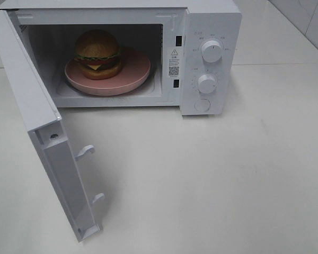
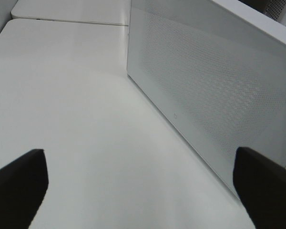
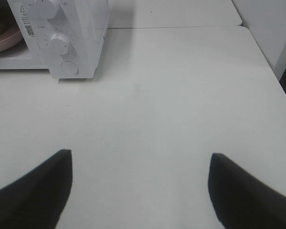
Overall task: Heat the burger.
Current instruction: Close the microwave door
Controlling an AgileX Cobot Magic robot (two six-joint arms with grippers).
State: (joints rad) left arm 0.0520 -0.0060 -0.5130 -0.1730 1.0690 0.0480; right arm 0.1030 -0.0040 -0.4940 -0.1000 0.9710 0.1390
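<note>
The burger (image 1: 97, 52) sits on a pink plate (image 1: 140, 74) in the microwave (image 1: 222, 32), its door (image 1: 21, 90) open. The sticker (image 1: 174, 67) is unreadable. The left hand (image 2: 138, 160) and right hand (image 3: 140, 157) are both spread apart.

Count on inspection:

- One microwave (image 1: 209, 32), with one door (image 1: 26, 90).
- One burger (image 1: 98, 53).
- One pink plate (image 1: 135, 74).
- Two knobs: upper knob (image 1: 212, 51), lower knob (image 1: 206, 83).
- One round button (image 1: 202, 105).
- Two latch hooks: upper hook (image 1: 85, 152), lower hook (image 1: 98, 198).
- Two desks (image 1: 217, 180).
- Two grippers: left gripper (image 2: 140, 157), right gripper (image 3: 140, 158), two dark fingers (image 2: 19, 186) each.
</note>
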